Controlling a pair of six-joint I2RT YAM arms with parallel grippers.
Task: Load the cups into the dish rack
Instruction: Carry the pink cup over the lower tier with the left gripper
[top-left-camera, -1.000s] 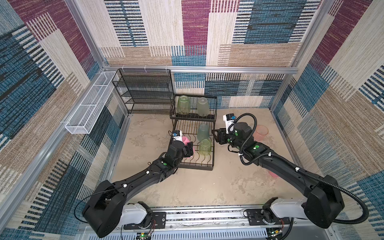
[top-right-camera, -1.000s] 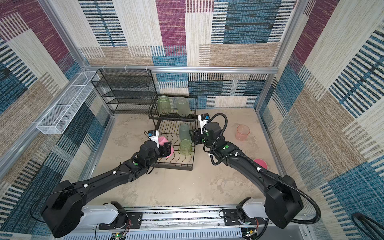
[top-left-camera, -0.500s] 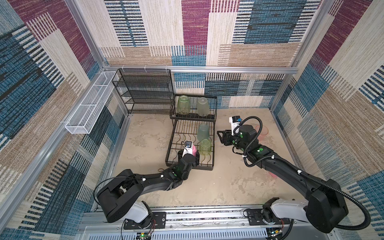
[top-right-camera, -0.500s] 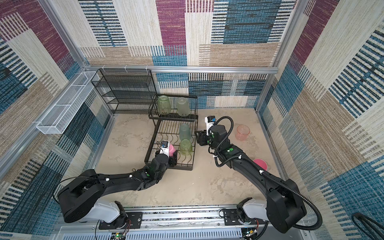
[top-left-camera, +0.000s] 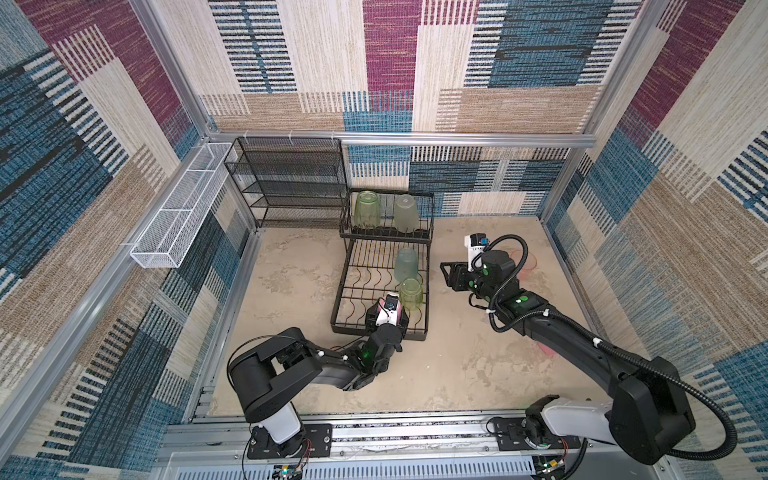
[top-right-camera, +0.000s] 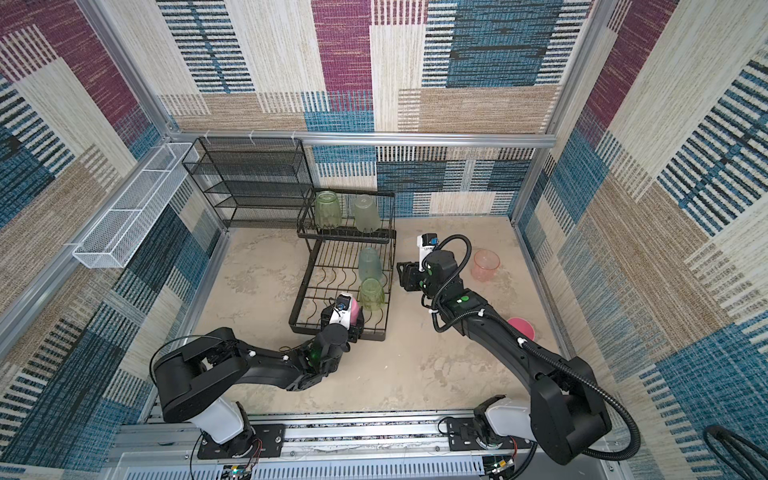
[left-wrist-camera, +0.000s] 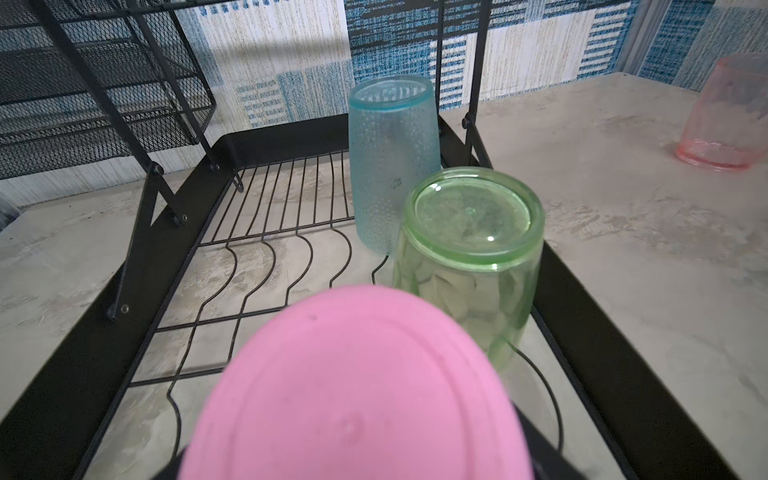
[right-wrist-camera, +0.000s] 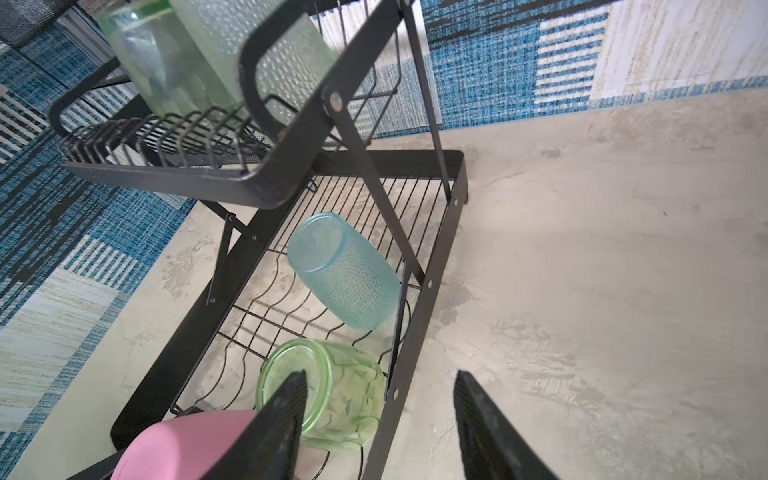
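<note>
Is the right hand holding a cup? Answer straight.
No, the right hand is open beside the rack, with nothing between its fingers.

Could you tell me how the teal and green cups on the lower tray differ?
The teal cup is frosted and dimpled; the green cup is see-through and faceted. The teal cup is taller and slimmer, the green cup squatter. Both stand upside down on the lower tray of the dish rack.

Black mesh shelf unit (top-left-camera: 286, 183) in the far corner; white mesh basket (top-left-camera: 176, 205) just beside it
</note>
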